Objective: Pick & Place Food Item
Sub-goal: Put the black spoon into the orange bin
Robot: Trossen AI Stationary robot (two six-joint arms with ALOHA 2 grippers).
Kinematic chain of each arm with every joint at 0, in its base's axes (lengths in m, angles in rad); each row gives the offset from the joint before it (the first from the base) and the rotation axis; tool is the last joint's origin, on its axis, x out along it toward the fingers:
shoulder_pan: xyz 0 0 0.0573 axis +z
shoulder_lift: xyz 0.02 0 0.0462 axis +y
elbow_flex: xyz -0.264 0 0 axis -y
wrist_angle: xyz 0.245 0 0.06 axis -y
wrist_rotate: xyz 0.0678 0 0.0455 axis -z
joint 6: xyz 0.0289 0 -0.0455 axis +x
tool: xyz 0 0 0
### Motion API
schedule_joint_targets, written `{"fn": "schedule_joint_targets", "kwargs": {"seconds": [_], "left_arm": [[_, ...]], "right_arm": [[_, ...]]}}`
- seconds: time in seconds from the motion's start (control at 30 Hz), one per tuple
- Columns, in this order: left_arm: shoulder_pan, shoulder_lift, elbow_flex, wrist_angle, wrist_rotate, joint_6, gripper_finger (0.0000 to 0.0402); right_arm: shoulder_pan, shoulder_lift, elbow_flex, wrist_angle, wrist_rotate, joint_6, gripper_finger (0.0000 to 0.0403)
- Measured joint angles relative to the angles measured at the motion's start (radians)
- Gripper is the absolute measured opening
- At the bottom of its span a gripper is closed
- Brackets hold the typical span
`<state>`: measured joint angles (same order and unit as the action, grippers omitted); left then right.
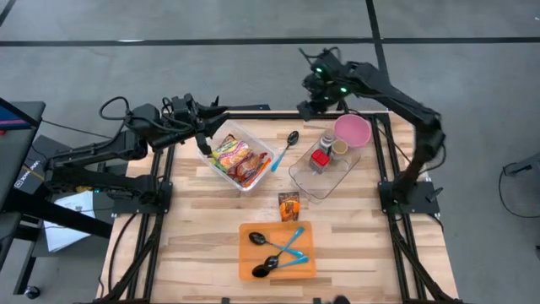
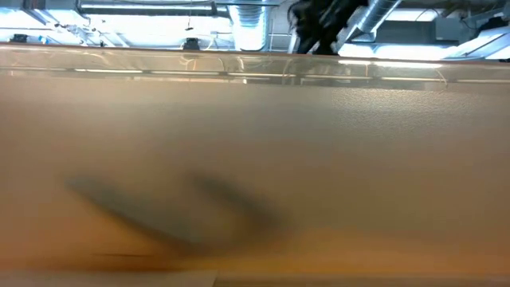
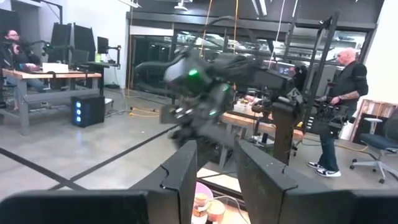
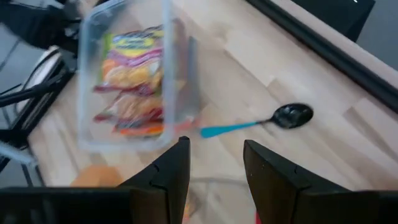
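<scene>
Both arms hover at the worktop's [image 1: 202, 219] far edge. The left gripper's [image 3: 216, 180] fingers stand apart, empty; so do the right gripper's [image 4: 216, 163], to the right of the snack-packet bin [image 4: 134, 81].

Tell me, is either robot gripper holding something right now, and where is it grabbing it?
No. Both are empty. The left gripper shows only air between its parted fingers, and the right gripper hovers open above the table, near the snack bin.

left gripper [image 3: 214, 180]: fingers parted, nothing between | right arm [image 3: 205, 93]: beyond the fingers, green light lit | pink cup [image 3: 204, 190]: below right arm | person [image 3: 339, 112]: standing behind right arm
</scene>
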<state>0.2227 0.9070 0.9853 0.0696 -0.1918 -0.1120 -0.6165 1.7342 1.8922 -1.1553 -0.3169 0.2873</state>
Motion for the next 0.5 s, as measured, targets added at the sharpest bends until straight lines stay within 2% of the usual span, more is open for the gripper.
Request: {"fn": "schedule_joint_targets", "kwargs": {"seconds": [0.33, 0.5], "left_arm": [[0.01, 0.0, 0.0, -0.001, -0.007, 0.021, 0.0104], [0.01, 0.0, 0.0, -0.001, -0.007, 0.029, 0.0104]], "right_arm": [[-0.078, 0.359, 0.339, -0.17, 0.002, -0.089, 0.0143], [-0.1, 0.481, 0.378, -0.25, 0.004, -0.128, 0.0143]]}}
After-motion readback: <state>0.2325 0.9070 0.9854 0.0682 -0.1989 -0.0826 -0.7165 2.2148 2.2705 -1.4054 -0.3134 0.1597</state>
